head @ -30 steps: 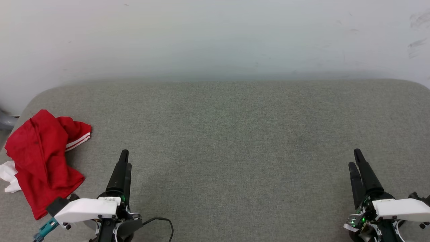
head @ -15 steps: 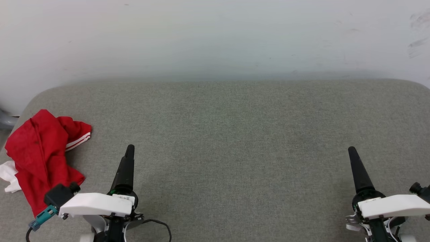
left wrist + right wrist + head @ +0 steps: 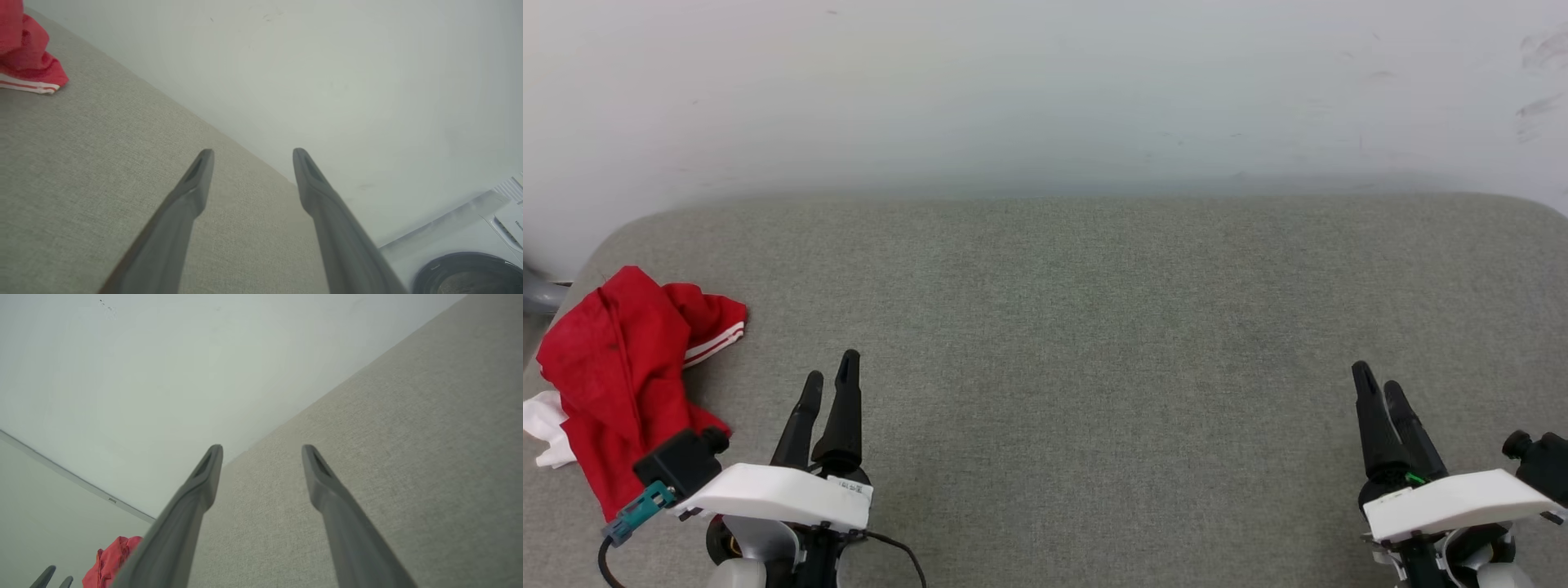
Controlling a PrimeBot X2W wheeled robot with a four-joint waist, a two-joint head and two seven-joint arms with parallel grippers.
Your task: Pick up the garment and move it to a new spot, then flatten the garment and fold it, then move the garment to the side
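The red jersey [image 3: 621,367] lies crumpled at the worktop's [image 3: 1094,327] left edge, ungrasped. The left pincer [image 3: 831,367] and right pincer [image 3: 1375,376] hover released above the worktop's near edge, the left probably poised for pickup.

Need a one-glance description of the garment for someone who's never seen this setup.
Start at the wide grey fabric surface below the pale wall. Go to its far left edge, left of the left claw: the garment lies there in a crumpled heap. It is the one bright red thing, with red-and-white striped trim and a white bit poking out.
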